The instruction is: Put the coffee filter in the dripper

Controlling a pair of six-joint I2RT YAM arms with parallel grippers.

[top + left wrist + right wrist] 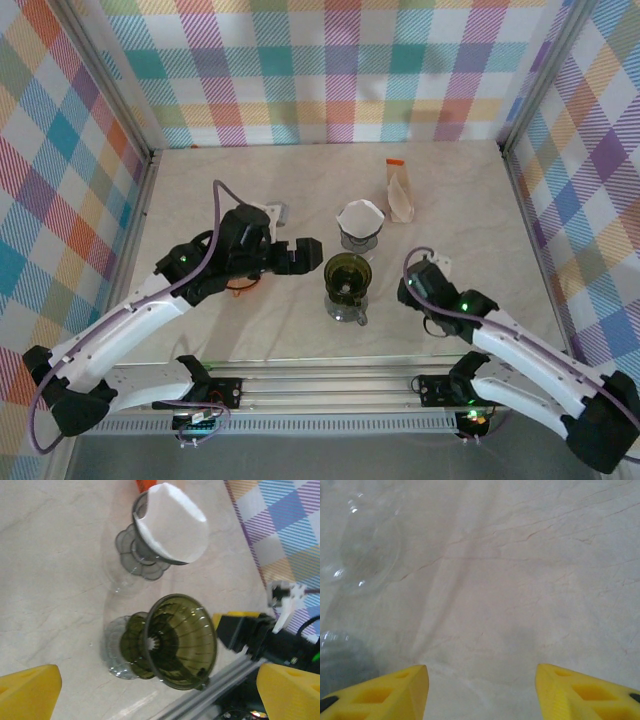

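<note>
Overhead, the left claw [312,254] has its fingers spread wide with nothing held, its tips close to the green dripper [347,280]; the filter [360,216] sits just past that, ahead of the claw, in the grey dripper [358,240]. The paper looks placed, so the step in hand is probably a clean retreat; to do it well, draw the claw straight back and level, fingers kept wide, so neither clips the green rim or drags the paper. The right claw [412,290] waits on the green dripper's other side; a filter pack [400,195] stands well beyond it.

From the left wrist, the left claw [159,675] frames the green dripper [175,640], which is empty; beyond it the grey dripper [142,555] holds the white filter [172,525], whose paper rises above the rim; whether it is pressed fully down I cannot tell.

From the right wrist, the right claw [481,667] is apart, nothing between its fingers, over bare table [530,580]; a clear glassy foot [365,550] lies ahead and to the left; which dripper it belongs to I cannot tell.
</note>
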